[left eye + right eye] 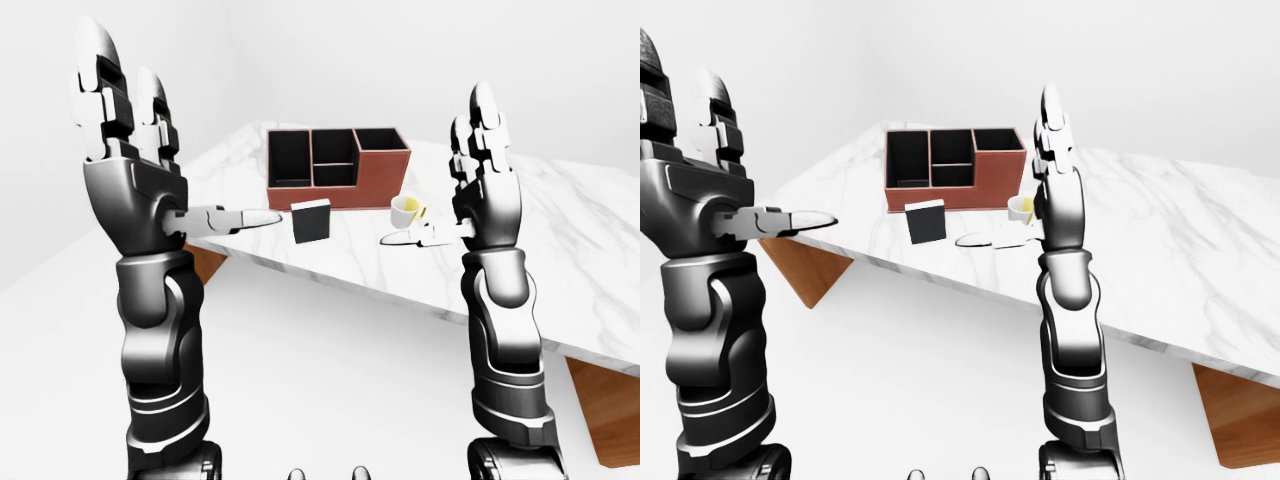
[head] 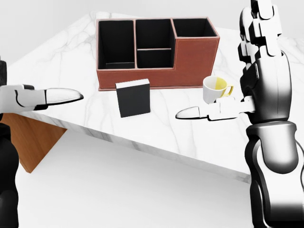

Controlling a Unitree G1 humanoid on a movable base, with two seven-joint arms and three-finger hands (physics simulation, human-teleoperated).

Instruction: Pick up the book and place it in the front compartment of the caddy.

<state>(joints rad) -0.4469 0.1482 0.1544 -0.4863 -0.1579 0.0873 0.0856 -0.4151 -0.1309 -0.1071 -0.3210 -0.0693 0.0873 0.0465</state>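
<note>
While both my arms are raised with palms facing inward, my left hand (image 1: 135, 170) stands at the left of the left-eye view, its two long fingers pointing straight up and its thumb jutting sideways toward the table, so the fingers are spread wide and grip nothing. Behind that thumb, the white marble table (image 2: 61, 61) stretches, resting on a wooden base (image 2: 33, 142). On the marble, the black book (image 2: 133, 98) stands upright with its white page edge on top, free of either hand and close to the table's near edge. Just above it in the head view sits the brown caddy (image 2: 190, 64), its black compartments open upward; the book stands just below its lower wall, outside every compartment. Right of the book, a white mug (image 2: 214, 89) with a yellow inside stands on the table near the caddy's right corner. Farthest right, my right hand (image 2: 263, 76) is likewise splayed, fingers upward, thumb reaching left below the mug, holding nothing.
</note>
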